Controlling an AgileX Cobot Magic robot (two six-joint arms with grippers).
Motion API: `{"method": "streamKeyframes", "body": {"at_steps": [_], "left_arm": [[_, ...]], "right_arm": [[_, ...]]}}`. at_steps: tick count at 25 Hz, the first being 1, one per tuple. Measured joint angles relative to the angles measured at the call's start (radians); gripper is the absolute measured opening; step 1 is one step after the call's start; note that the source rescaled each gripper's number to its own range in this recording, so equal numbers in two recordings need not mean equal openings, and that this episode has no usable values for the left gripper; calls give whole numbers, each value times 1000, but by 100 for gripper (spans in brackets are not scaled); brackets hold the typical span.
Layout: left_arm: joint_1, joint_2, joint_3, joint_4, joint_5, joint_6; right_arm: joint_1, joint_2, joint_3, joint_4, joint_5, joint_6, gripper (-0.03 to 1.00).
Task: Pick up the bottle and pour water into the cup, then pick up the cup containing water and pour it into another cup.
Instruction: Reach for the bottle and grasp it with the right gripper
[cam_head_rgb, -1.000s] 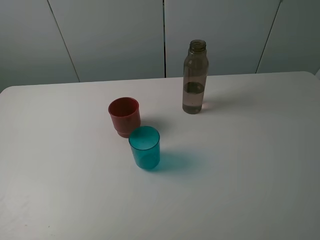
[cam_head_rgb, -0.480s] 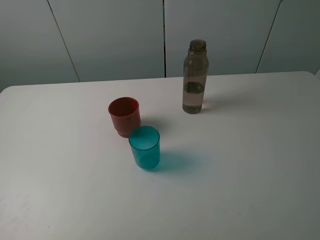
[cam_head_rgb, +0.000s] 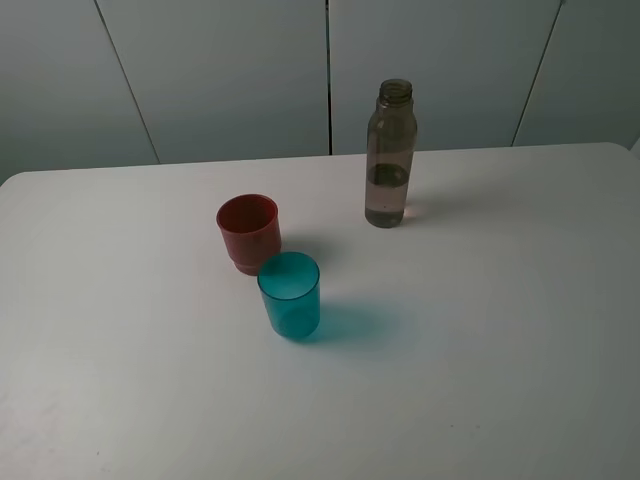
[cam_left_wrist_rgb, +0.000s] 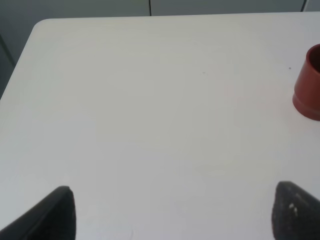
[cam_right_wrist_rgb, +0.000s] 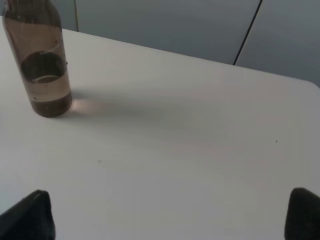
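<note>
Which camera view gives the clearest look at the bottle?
The exterior high view: the bottle shows whole, from open threaded neck to base, standing upright on the table. In the right wrist view the bottle is cut off at the neck by the frame edge. The left wrist view does not show it.

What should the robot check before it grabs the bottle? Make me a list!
1. bottle upright, cap off: ok.
2. Water inside the bottle: ok, partly full.
3. teal cup upright, ready for water: ok.
4. red cup apart from the teal cup: cannot tell, they stand very close.
5. right end effector open and empty: ok.
6. Bottle between its fingers: not ok, not there yet.
</note>
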Motion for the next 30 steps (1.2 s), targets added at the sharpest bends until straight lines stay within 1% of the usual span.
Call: {"method": "streamKeyframes", "body": {"at_steps": [2,7,9,12,15,18,21,22,25,27,28,29,30], "left_arm": [[0,0,0,0,0,0],[0,0,0,0,0,0],[0,0,0,0,0,0],[0,0,0,0,0,0],[0,0,0,0,0,0],[0,0,0,0,0,0],[0,0,0,0,0,0],[0,0,0,0,0,0],[0,0,0,0,0,0],[0,0,0,0,0,0],[0,0,0,0,0,0],[0,0,0,0,0,0],[0,0,0,0,0,0]], "right_arm": [[28,84,-21,13,-53,-36,100],[132,313,-61,36,-171,-128,100],[138,396,-61,51,-189,-192,100],[140,515,-63,101,-196,-292,100],[142,590,-63,239,-204,-441,100],[144,637,-63,422,-206,-603,100],[144,678,-58,540,-217,-716,100],[146,690,-46,560,-237,-743,100],[144,740,-1,581,-318,-779,100],[144,766,8,581,-362,-767,100],[144,774,9,561,-380,-742,100],[144,779,9,521,-401,-693,100],[144,781,9,467,-420,-616,100]]}}
